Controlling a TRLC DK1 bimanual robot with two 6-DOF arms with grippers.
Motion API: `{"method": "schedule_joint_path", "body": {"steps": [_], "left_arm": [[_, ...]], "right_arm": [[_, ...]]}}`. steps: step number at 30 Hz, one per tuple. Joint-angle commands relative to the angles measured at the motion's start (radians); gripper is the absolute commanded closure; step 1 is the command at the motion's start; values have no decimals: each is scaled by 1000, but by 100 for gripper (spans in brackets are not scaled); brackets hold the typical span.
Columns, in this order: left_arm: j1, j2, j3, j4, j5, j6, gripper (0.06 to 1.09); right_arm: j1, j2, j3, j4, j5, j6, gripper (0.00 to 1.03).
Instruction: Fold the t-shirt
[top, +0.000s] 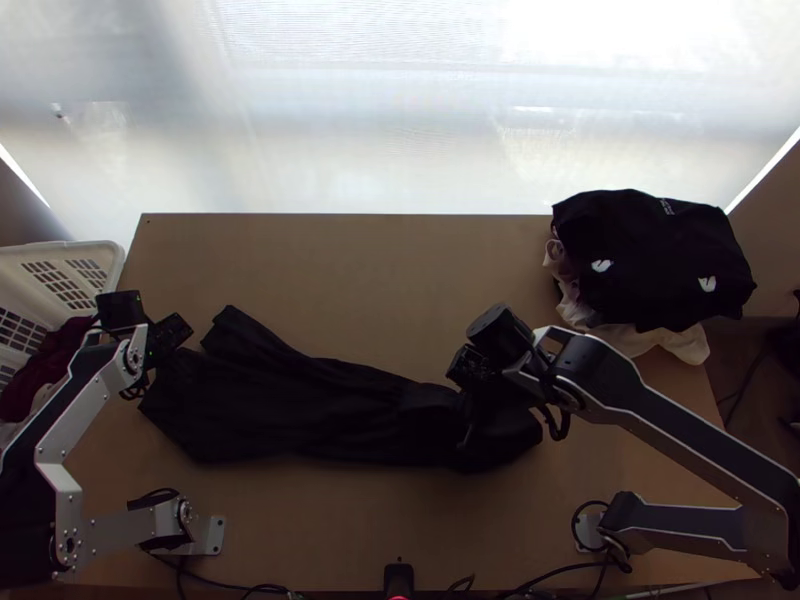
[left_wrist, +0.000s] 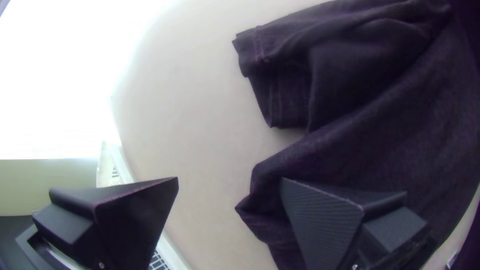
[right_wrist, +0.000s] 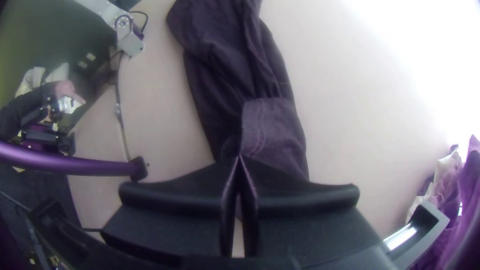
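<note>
The black t-shirt (top: 300, 410) lies across the table as a long, narrow, wrinkled strip, its sleeve end at the left. Over that end is my left gripper (top: 168, 336). In the left wrist view, the open left gripper (left_wrist: 230, 180) has one finger above the dark fabric (left_wrist: 380, 120) and the other beside it. My right gripper (top: 470, 370) is at the strip's right end. The right wrist view has the right gripper (right_wrist: 240, 158) shut, tips meeting at a turned-over stitched hem (right_wrist: 272, 127) of the shirt; whether cloth is pinched there is unclear.
A white basket (top: 105, 256) with dark red cloth stands beyond the table's left edge. Black and pale clothes (top: 650, 265) are piled at the back right corner. A small black device (top: 399, 578) sits at the near edge, with cables around it.
</note>
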Motion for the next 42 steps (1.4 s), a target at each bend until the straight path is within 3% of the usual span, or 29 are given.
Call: {"method": "schedule_joint_path", "body": {"steps": [1,4,6,8,12,13,21,22,23,24,25,35,42], "left_arm": [[-28,63,6,51,20,50,11],[-42,91,5,60,22,47,11],[-43,107,-5,60,23,50,19],[-45,114,-11,58,33,53,39],[-39,109,-18,58,39,47,99],[-36,100,-17,52,42,48,105],[27,8,130,-219,108,-22,105],[32,-3,129,-223,108,-29,99],[36,-9,121,-224,106,-21,73],[41,-14,112,-230,105,-7,35],[44,-12,98,-235,102,10,11],[67,100,140,-325,98,163,10],[27,192,196,-318,102,132,14]], "right_arm": [[-29,-10,-1,-12,-2,1,100],[-30,-10,-1,-14,-2,1,100],[-32,-10,-1,-15,-2,1,100],[-35,-10,-5,-15,-2,-1,100],[-43,-10,-10,-17,-2,-1,100],[-44,-10,-10,-17,-2,1,100],[-72,-3,25,-17,-2,-1,100],[-73,-2,25,-17,-2,-1,100],[-73,-2,24,-17,-2,-1,100],[-72,0,21,-17,-2,-1,100],[-70,0,18,-17,-2,-1,100],[-67,1,4,-17,-3,-1,100],[-70,0,-2,-17,-3,-1,100]]}}
